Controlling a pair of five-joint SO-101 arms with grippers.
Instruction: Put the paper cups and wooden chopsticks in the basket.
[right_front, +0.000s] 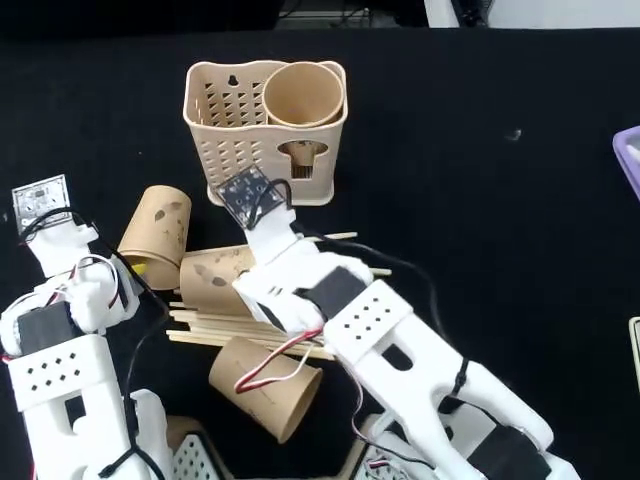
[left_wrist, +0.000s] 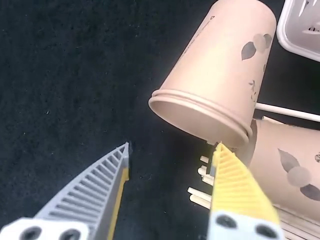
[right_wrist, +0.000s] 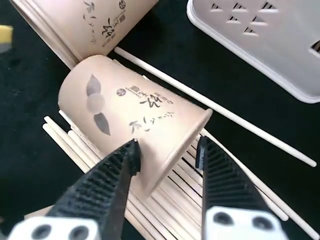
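**Both grippers apart at lying cups**

At 12 o'clock on the black counter (right_front: 500, 200): beige perforated plastic basket (right_front: 235, 130), upright brown paper cup (right_front: 303, 93) inside. From 9 to 7 o'clock: three lying brown paper cups (right_front: 215, 280) among pale wooden chopsticks (right_front: 215, 328). Left gripper (left_wrist: 171, 150) spread apart just beside the mouth of the 9 o'clock cup (left_wrist: 220, 75). Right gripper (right_wrist: 168, 145) spread apart astride the rim of the middle cup (right_wrist: 125, 110).

Free room over basket (right_front: 235, 150) L compt.; R compt. full w/ cup (right_front: 303, 93); right arm (right_front: 370, 320) across chopsticks (right_front: 215, 328).
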